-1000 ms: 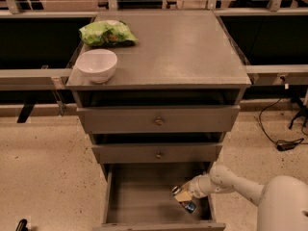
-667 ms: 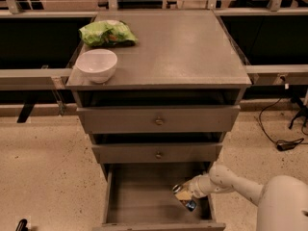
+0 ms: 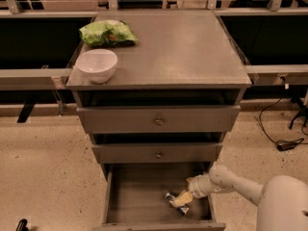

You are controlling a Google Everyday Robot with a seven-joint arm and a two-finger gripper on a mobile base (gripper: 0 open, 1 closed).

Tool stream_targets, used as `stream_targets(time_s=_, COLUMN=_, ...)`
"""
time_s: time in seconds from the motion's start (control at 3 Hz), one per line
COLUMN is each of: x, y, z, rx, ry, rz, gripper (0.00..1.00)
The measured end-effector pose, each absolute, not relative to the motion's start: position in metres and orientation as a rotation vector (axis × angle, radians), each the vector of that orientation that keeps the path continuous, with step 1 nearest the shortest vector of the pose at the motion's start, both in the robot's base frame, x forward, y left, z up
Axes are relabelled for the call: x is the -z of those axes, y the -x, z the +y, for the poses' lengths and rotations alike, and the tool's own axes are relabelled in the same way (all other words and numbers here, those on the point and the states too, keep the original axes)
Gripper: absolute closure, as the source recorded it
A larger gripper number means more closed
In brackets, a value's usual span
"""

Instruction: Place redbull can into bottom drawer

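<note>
- At about the same height as a second ago, with the claw (image 3: 181,199) open at the redbull can (image 3: 173,202) inside the bottom drawer (image 3: 139,196), right of centre, close to its floor.
- Best to lift straight up, clear of the right wall.

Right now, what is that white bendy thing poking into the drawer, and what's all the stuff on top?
That white thing is a robot's arm, coming in from the lower right. There is one picture, taken by a camera looking down at the cabinet from the front. The arm ends in a gripper, its grabbing hand, which is down inside the open bottom drawer. It is right at a small redbull can near the drawer's floor. It is not gripping the can. On the cabinet top sit a white bowl and a green bag.
</note>
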State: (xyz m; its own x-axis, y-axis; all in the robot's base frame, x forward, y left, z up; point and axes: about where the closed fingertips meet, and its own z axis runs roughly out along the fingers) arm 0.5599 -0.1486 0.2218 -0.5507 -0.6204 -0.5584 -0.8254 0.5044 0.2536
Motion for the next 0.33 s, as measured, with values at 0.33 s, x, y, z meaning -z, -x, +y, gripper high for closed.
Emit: stream_targets(time_s=0.33, x=-0.2218, y=-0.5599, z=-0.1486, rx=-0.707, ry=1.197, rz=2.354, gripper=0.0)
